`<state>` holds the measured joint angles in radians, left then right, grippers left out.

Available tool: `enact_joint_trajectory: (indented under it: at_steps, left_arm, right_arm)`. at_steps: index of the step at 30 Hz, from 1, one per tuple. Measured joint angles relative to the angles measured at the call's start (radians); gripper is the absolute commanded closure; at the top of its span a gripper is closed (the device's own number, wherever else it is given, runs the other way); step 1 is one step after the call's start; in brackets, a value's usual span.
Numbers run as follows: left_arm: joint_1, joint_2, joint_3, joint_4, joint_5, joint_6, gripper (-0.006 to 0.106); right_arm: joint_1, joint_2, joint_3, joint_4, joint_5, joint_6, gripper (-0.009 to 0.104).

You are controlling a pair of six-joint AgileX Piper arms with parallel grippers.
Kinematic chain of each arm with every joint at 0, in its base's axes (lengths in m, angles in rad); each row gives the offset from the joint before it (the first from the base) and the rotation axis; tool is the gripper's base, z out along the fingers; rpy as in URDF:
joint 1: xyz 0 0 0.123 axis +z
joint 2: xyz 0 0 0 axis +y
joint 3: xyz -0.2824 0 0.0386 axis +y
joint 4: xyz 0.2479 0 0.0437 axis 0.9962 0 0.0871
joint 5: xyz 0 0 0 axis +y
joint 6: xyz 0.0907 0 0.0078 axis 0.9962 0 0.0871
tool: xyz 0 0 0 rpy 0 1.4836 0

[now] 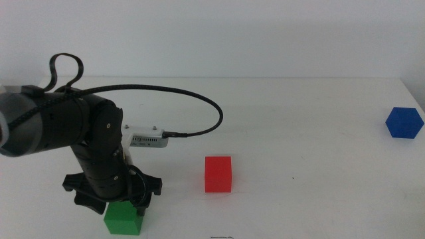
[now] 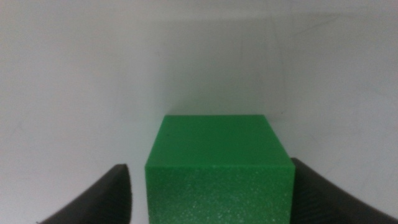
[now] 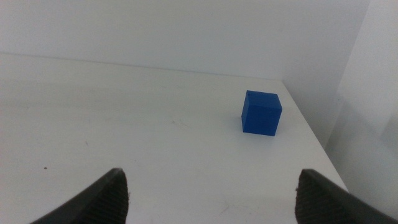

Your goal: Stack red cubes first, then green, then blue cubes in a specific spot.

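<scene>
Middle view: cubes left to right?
green cube, under the left gripper → red cube → blue cube

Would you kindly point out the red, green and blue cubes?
red cube [image 1: 218, 174]: middle view, front face.
green cube [image 2: 218, 194]: left wrist view, top face, between the jaws.
blue cube [image 3: 261, 112]: right wrist view, front face.

Red cube [image 1: 218, 174] faces: plain, no lettering or numbers.
Green cube [image 2: 218, 168] faces: plain, nothing printed.
Blue cube [image 3: 261, 112] faces: plain, no marks.
Silver module [image 1: 147, 139] on the left arm: small dark markings, too small to read.
Tabletop [image 1: 299, 133]: no label, outline or sign.
Overall: no legible text, brand or number anywhere.
</scene>
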<state>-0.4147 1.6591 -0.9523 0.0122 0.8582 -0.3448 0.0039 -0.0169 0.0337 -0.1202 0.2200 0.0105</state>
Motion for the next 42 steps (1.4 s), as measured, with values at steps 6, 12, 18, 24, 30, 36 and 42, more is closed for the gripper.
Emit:
enact_joint_trajectory:
  at_steps: [6, 12, 18, 24, 30, 36, 42]
  left_arm:
    - [0.000, 0.003, 0.000, 0.000, 0.000, 0.001, 0.052]
    - [0.000, -0.005, -0.020, -0.030, 0.029, -0.004, 0.102]
    - [-0.065, -0.028, -0.205, 0.007, 0.163, -0.095, 0.102]
    - [-0.150, 0.047, -0.472, 0.030, 0.324, -0.191, 0.102]
    - [-0.208, 0.199, -0.694, 0.030, 0.363, -0.220, 0.102]
    - [-0.262, 0.318, -0.792, 0.026, 0.364, -0.284, 0.102]
    - [-0.270, 0.357, -0.813, 0.027, 0.366, -0.307, 0.102]
  right_arm:
    - [0.000, 0.000, 0.000, 0.000, 0.000, 0.000, 0.001]
    - [0.000, 0.000, 0.000, 0.000, 0.000, 0.000, 0.001]
    - [0.000, 0.000, 0.000, 0.000, 0.000, 0.000, 0.001]
    - [0.000, 0.000, 0.000, 0.000, 0.000, 0.000, 0.001]
    - [0.000, 0.000, 0.000, 0.000, 0.000, 0.000, 0.001]
    - [0.000, 0.000, 0.000, 0.000, 0.000, 0.000, 0.001]
    - [0.000, 0.000, 0.000, 0.000, 0.000, 0.000, 0.001]
